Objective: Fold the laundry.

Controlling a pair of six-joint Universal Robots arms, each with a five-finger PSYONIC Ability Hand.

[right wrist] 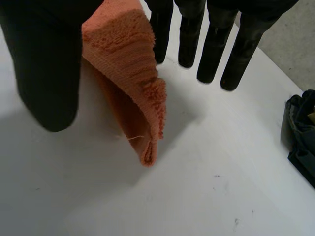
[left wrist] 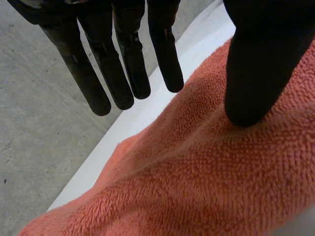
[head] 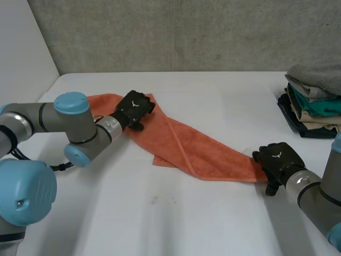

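An orange towel (head: 186, 146) lies loosely twisted in a slant across the white table (head: 160, 213). My left hand (head: 134, 106) rests on its far left end. In the left wrist view the thumb (left wrist: 256, 64) presses down on the towel (left wrist: 197, 172), while the straight fingers (left wrist: 123, 64) reach past the cloth's edge. My right hand (head: 277, 157) is at the towel's near right corner. In the right wrist view that corner (right wrist: 128, 64) stands folded up between the thumb (right wrist: 47, 73) and the straight fingers (right wrist: 211, 44), touching the thumb and the nearest finger.
A stack of folded clothes (head: 314, 101) sits at the table's far right; its dark edge (right wrist: 302, 132) lies beside my right hand. A grey wall runs behind the table, and the table's far edge passes under my left fingers.
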